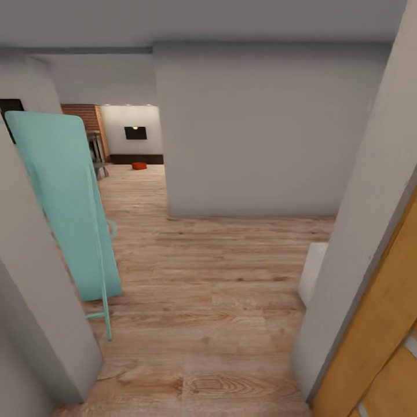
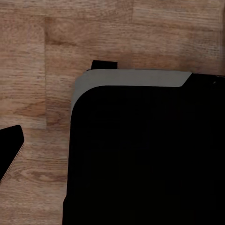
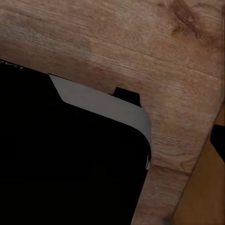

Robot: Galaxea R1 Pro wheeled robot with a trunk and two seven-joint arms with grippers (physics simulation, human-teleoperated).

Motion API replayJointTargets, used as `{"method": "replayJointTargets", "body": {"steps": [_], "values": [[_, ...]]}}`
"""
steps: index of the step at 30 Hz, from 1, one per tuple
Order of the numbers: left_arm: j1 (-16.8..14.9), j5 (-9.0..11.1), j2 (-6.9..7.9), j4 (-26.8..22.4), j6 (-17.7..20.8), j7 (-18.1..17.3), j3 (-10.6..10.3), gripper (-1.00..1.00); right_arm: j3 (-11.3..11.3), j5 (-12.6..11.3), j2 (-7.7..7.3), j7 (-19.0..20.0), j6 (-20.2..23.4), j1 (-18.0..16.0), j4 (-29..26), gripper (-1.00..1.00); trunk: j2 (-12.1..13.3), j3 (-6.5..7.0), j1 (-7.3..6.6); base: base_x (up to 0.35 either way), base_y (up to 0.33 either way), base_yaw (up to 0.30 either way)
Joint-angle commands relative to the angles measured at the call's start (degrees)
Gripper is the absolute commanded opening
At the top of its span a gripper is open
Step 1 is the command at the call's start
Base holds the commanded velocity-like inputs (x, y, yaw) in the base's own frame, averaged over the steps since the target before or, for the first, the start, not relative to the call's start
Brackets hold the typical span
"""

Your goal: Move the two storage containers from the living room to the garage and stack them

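The grippers themselves give little away: each wrist camera looks down past a dark, grey-edged body [image 2: 140, 154] onto wood planks, and whether either set of fingers is spread or closed I cannot tell from here. Nothing is carried in front of the robot that I can see.

From the head view, the robot stands in a doorway between a grey wall edge on its left and an orange-brown door [image 1: 382, 341] on its right, facing down a passage of light wood-plank flooring [image 1: 208, 301]. A pale turquoise panel on thin legs [image 1: 63, 208] (an ironing board, I'd guess) leans against the left wall. Far down the passage lies the living room [image 1: 124, 136], with brick, a black wall TV [image 1: 135, 132] and a low dark cabinet.

One storage container [image 1: 139, 166] sits on the planks there, well apart from the robot, just before the cabinet. It is a small orange-red patch at this distance; it looks wider than tall across the view, so its long axis probably runs side to side, though I would not swear to it.

The step in hand looks like the drive to fetch it. Doing it well means passing the leaning panel with clearance, hugging neither it nor the grey wall corner [image 1: 168, 214] opposite, and arriving square to the bin.
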Motion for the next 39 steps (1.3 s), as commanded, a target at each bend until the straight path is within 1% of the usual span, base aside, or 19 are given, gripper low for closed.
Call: {"method": "replayJointTargets", "body": {"steps": [1, 20, 26, 32, 39], "values": [[0.0, 0.44, -0.01, -0.03, -0.11, 0.0, 0.07, 1.0, 0.49, -0.53, 0.05, -0.08, -0.34, -0.07, 0.19, 1.0, -0.02, -0.05, 0.03, 0.323, 0.0, 0.0], [0.0, 0.45, -0.05, 0.02, -0.11, 0.0, 0.07, 1.0, 0.46, -0.59, -0.03, -0.14, -0.28, -0.07, 0.19, 1.0, -0.02, -0.05, 0.03, 0.323, 0.0, 0.0], [0.0, 0.45, -0.09, 0.02, -0.15, 0.0, 0.07, 1.0, 0.48, -0.53, -0.15, -0.67, -0.37, -0.07, 0.12, 1.0, -0.02, -0.05, 0.03, 0.323, 0.0, 0.0], [0.0, 0.43, -0.08, 0.02, -0.18, 0.0, 0.07, 1.0, 0.92, 0.19, -0.14, -0.79, -0.47, -0.07, -0.16, 1.0, -0.02, -0.05, 0.03, 0.323, 0.0, 0.0], [0.0, 0.36, -0.09, 0.02, -0.17, 0.19, 0.07, 1.0, 0.77, 0.17, -0.19, -0.79, -0.51, -0.07, -0.27, 1.0, -0.02, -0.05, 0.03, 0.323, 0.0, 0.0]]}}
